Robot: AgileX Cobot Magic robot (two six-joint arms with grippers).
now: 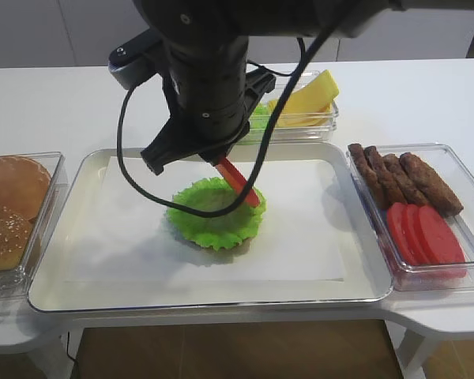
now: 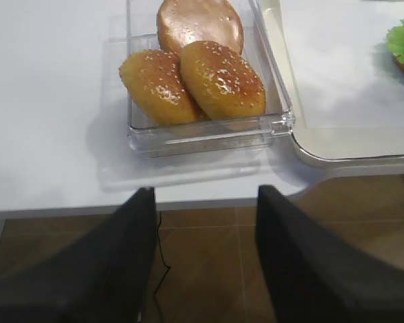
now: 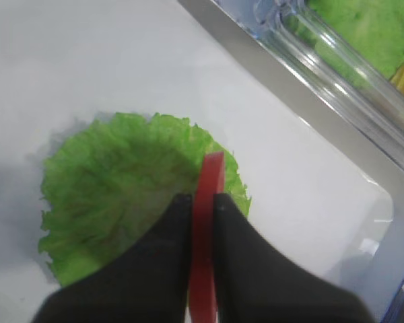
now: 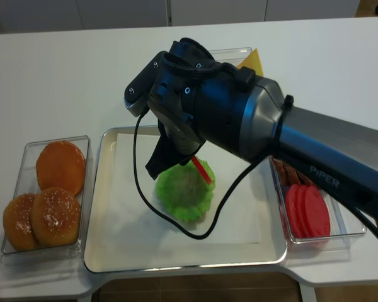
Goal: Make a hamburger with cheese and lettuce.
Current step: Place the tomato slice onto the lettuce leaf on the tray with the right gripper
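Right gripper (image 3: 203,202) pinching a red tomato slice (image 3: 206,222) edge-on over the hamburger (image 1: 216,212), sitting mid-tray (image 1: 59,260), cheese (image 1: 310,100) resting in the far container, left gripper (image 2: 202,222) hanging apart beyond the counter (image 2: 47,101) edge.

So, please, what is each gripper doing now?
Left gripper: open, holding nothing.
Right gripper: closed on a tomato slice above the lettuce.
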